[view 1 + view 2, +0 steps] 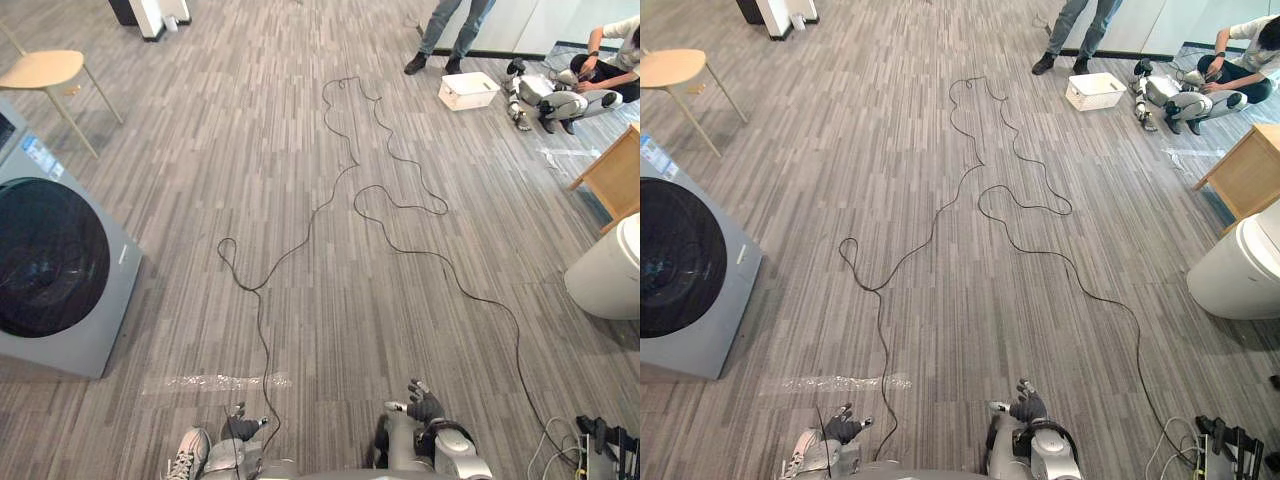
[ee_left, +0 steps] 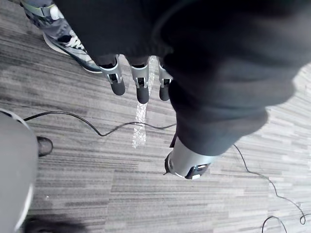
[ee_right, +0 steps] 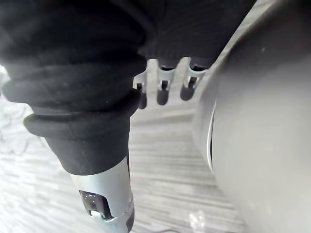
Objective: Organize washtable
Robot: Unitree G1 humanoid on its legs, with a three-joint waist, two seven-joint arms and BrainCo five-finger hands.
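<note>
Both hands hang low at my sides above the grey plank floor (image 1: pixel 300 200). My left hand (image 1: pixel 240 428) shows at the bottom of the eye views, and in the left wrist view its fingers (image 2: pixel 141 87) point straight down and hold nothing. My right hand (image 1: pixel 424 408) hangs a little to the right of it. Its fingers (image 3: pixel 163 90) are straight too, with nothing in them.
A grey front-loading washing machine (image 1: pixel 60 270) stands at the left, with a wooden stool (image 1: pixel 45 72) behind it. A white rounded object (image 1: pixel 610 265) and a wooden table (image 1: pixel 615 172) are at the right. Far back are a white basket (image 1: pixel 468 90), a standing person (image 1: pixel 450 35) and a seated person (image 1: pixel 615 65).
</note>
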